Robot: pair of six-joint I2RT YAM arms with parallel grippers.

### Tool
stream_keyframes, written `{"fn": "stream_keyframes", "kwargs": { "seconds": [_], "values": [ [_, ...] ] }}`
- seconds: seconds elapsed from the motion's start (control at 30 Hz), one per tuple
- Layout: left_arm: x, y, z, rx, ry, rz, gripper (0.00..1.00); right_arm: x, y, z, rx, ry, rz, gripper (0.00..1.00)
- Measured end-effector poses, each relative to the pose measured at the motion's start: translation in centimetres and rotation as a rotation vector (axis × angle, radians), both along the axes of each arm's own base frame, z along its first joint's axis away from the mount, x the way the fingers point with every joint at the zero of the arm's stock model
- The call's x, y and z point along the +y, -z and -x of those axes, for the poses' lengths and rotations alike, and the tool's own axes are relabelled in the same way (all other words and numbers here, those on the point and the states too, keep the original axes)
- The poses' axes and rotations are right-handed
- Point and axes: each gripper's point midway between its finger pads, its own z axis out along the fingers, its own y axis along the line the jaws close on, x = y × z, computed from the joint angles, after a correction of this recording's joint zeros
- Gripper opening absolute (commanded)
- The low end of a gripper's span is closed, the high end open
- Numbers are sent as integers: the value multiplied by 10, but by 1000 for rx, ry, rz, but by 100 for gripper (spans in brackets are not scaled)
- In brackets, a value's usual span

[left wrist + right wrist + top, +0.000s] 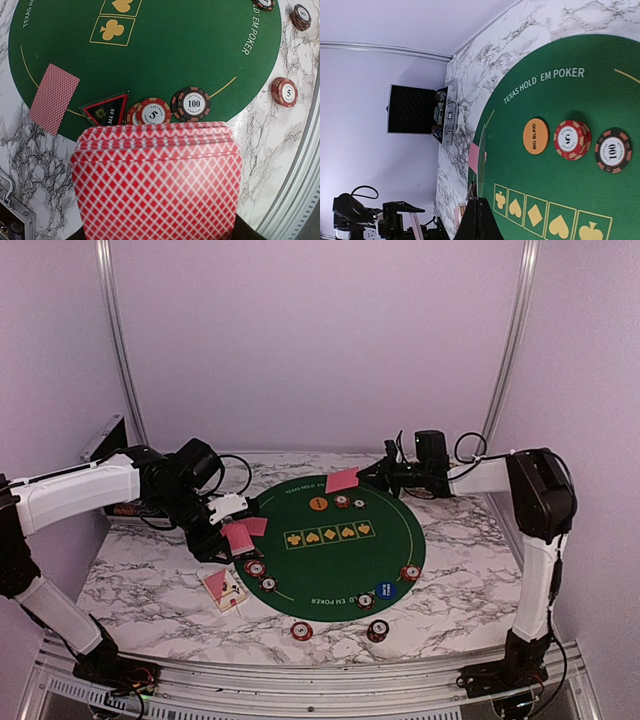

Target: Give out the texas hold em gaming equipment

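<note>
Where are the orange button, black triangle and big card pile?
orange button (536, 136): right wrist view, its middle.
black triangle (107, 112): left wrist view, its middle.
card pile (157, 185): left wrist view, top card's back.

- The deck (157, 182) in the left gripper (232, 536) hides its fingers (bottom edge crops it).
- The card (481, 155) in the right gripper (479, 220) shows edge-on, face unseen.

Bright, soft, even indoor light, with a lilac tint on the walls (300, 340). Shadows on the marble counter (150, 590) are faint and short. The overhead view is slightly soft. In the left wrist view, the close card deck (157, 185) bulges from lens distortion.
</note>
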Motion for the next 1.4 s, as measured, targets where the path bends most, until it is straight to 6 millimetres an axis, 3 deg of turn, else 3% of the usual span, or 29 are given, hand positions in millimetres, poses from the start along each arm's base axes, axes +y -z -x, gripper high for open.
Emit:
{"fn": "stream_keyframes", "kwargs": {
  "seconds": [0.23, 0.5, 0.9, 0.97, 1.07, 1.23, 1.4],
  "values": [
    [-1, 0, 1, 5, 1, 6, 0, 1, 36, -22, 54, 4, 50, 0],
    [-3, -1, 2, 14, 3, 17, 0, 7, 53, -51, 56, 12, 65, 0],
    [-7, -3, 0, 17, 6, 31, 0, 7, 88, -70, 84, 35, 118, 0],
    [-8, -2, -1, 22, 5, 30, 0, 6, 89, -71, 75, 40, 136, 8],
    [-9, 0, -2, 29, 2, 26, 0, 3, 92, -74, 57, 52, 168, 12],
    [-10, 3, -3, 35, 0, 22, 0, -4, 93, -74, 36, 67, 232, 32],
    [-10, 3, -3, 37, -4, 23, 0, -6, 76, -72, -7, 69, 271, 51]
  ]
}}
